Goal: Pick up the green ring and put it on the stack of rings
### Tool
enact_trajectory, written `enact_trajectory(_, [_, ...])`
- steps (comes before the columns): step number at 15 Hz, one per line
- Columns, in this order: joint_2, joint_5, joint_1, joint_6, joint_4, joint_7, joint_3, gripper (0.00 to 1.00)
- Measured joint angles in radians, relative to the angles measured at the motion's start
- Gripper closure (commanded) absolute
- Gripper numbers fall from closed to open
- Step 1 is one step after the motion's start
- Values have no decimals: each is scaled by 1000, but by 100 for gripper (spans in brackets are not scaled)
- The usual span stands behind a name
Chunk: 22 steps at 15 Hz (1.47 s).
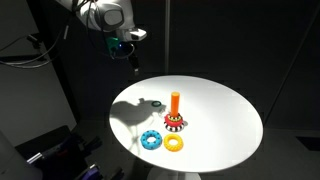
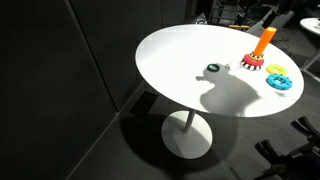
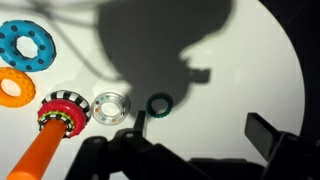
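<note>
The small dark green ring (image 3: 159, 104) lies flat on the white round table; it also shows in both exterior views (image 1: 156, 103) (image 2: 212, 68). The stack of rings is an upright orange peg (image 1: 175, 104) (image 2: 265, 40) (image 3: 38, 152) with a red, black-and-white patterned ring (image 3: 62, 110) around its base. It stands close beside the green ring. My gripper (image 1: 133, 58) hangs high above the table's far edge, open and empty. In the wrist view its two dark fingers (image 3: 205, 130) frame bare table just right of the green ring.
A pale silvery ring (image 3: 108, 106) lies between the green ring and the peg's base. A blue spotted ring (image 1: 150, 140) (image 3: 25, 45) and a yellow ring (image 1: 174, 144) (image 3: 12, 88) lie loose beyond the peg. The table (image 1: 225, 110) is round, with dark surroundings.
</note>
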Motion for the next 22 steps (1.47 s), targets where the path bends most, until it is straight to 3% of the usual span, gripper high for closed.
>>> enact_trajectory(6, [117, -28, -1, 97, 18, -3, -39, 0])
enact_trajectory(16, [366, 13, -14, 106, 192, -99, -89, 0])
enact_trajectory(22, [398, 17, -15, 106, 227, -108, -92, 0])
